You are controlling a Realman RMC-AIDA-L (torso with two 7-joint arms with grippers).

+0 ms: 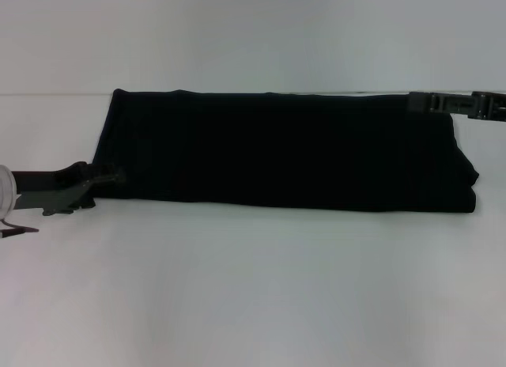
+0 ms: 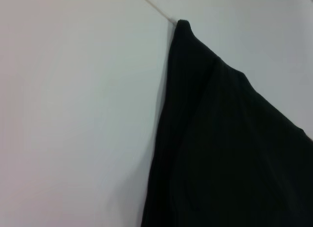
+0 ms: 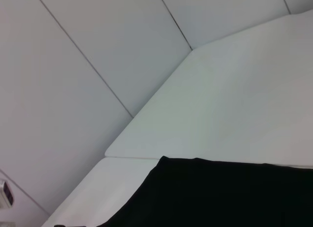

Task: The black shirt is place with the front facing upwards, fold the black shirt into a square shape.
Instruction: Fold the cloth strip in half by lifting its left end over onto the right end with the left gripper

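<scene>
black shirt point(image 1: 285, 149) matt soft cloth, table point(image 1: 253, 288) smooth white, semi-matt

Prob. a lab/test cell: bare white table point(image 1: 253, 288), plain white panelled walls point(image 3: 98, 51).

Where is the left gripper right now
In the head view, the left gripper sits at the table's left side, at the near left corner of the folded black shirt.
</scene>
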